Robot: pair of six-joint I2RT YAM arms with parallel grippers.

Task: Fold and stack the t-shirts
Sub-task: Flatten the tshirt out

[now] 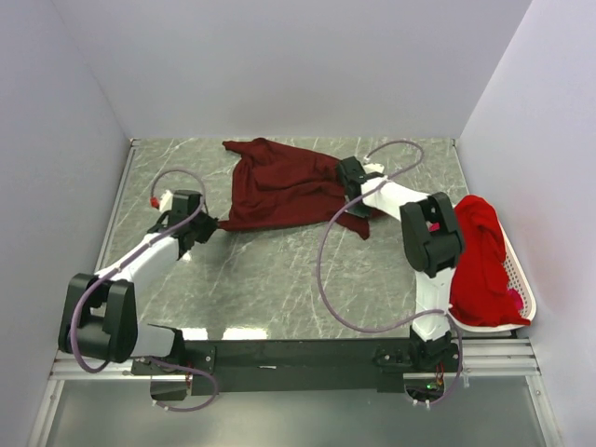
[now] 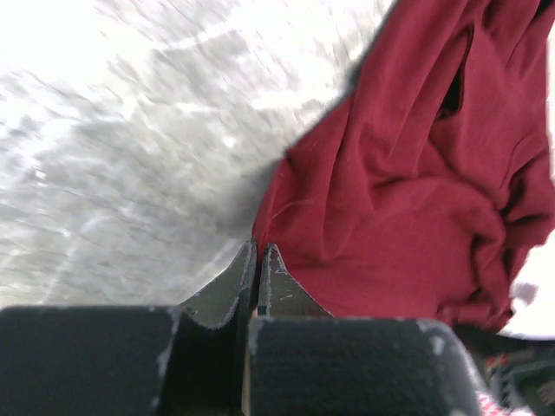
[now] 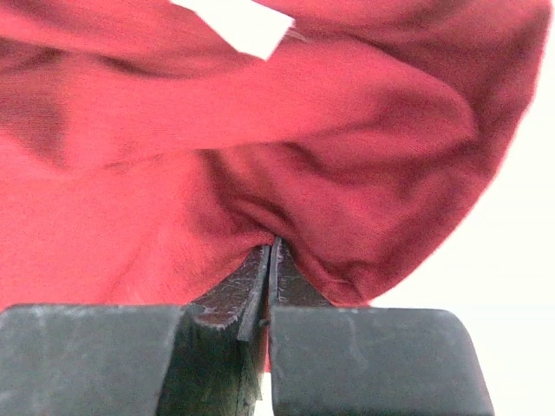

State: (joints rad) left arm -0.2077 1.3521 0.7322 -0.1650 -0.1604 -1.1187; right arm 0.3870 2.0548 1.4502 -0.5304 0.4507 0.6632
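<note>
— On the far half of the grey marbled desk (image 1: 279, 289), which step is judged to be in hand?

— The spreading-out before the first fold, it would seem. One dark maroon cloth t-shirt (image 1: 279, 186) is seen lying rumpled there, with nothing folded yet and no stack begun.

— How are the fingers set?

— The right fingers (image 3: 247, 282) are clenched on a puckered fold at the shirt's right edge. The left fingers (image 2: 234, 290) are pressed together at its near-left corner, touching the hem. Cloth is caught between them.

— What is called for next?

— Probably the two ends must be drawn apart and the cloth laid flat, so that sleeves and hem can be found.

— And the count?

— One maroon shirt is counted on the desk. One white perforated plastic basket (image 1: 526, 298) stands at the right edge, with a bright red cloth heap (image 1: 480, 261) spilling over it. How many shirts are in that heap cannot be made out. Two pairs of fingers are counted, both at the maroon shirt.
</note>
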